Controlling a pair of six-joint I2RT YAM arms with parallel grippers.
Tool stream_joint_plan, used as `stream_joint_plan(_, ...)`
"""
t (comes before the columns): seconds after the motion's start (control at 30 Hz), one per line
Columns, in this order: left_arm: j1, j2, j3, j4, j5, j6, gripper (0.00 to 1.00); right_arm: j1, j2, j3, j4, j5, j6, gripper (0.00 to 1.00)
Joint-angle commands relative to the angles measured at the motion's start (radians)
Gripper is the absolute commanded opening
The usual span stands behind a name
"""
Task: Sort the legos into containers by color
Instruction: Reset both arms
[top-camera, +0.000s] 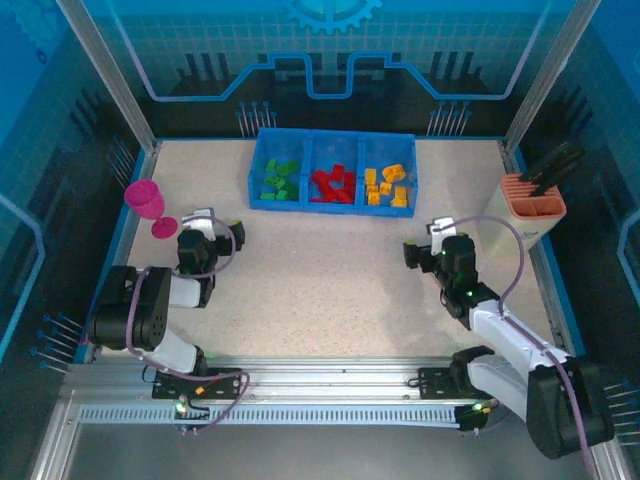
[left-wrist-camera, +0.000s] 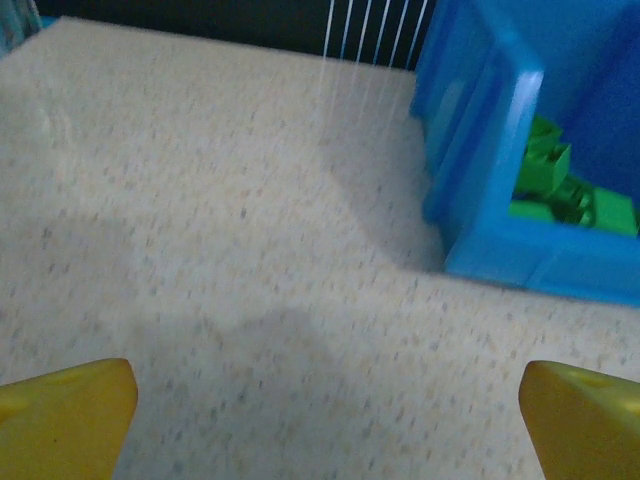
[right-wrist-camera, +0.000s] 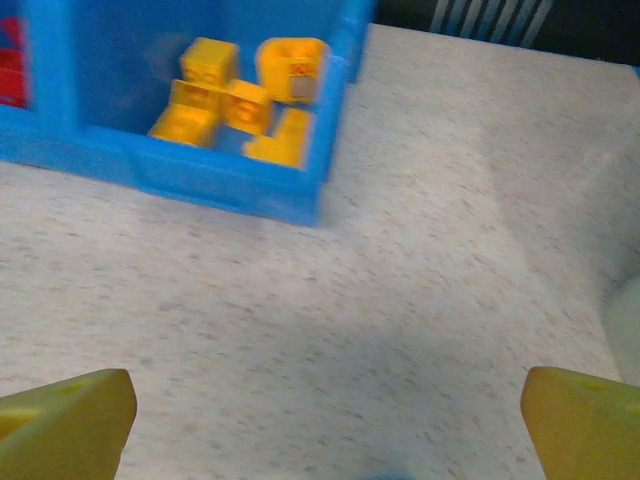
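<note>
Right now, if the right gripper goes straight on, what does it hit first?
Likely the blue tray: its near wall, by the yellow bricks. Only bare table before it; depth unclear.

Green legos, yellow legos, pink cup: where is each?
green legos (top-camera: 279, 181): top external view, middle of the pile.
yellow legos (right-wrist-camera: 243, 106): right wrist view, middle of the cluster.
pink cup (top-camera: 144, 196): top external view, on its bowl.

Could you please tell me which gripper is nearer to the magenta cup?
Left. The left gripper sits close beside the magenta cup; the right gripper is far across the table.
</note>
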Motion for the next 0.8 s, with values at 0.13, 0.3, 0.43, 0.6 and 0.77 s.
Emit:
stream_joint_plan(0.13, 0.002, -0.003, 0.016, -0.014, 0.042, 0.025, 0.99, -0.156, 0.278, -0.071, 0.621, -0.115, 0.011, 1.0)
stream_joint_plan(0.3, -0.004, -0.002, 0.042, -0.057, 0.103, 0.056, 0.99, -0.155, 0.516, -0.052, 0.818, -0.191, -0.024, 1.0)
stream_joint_plan(0.43, -0.008, -0.001, 0.047, -0.066, 0.112, 0.067, 0.99, -0.153, 0.527, 0.005, 0.708, -0.215, -0.037, 1.0)
stream_joint_plan(0.6, -0.008, 0.001, 0.047, -0.065, 0.111, 0.067, 0.99, -0.144, 0.548, 0.08, 0.594, -0.213, -0.042, 1.0)
stream_joint_plan(0.77, -0.008, 0.0, 0.047, -0.065, 0.112, 0.067, 0.99, -0.145, 0.547, 0.077, 0.595, -0.212, -0.044, 1.0)
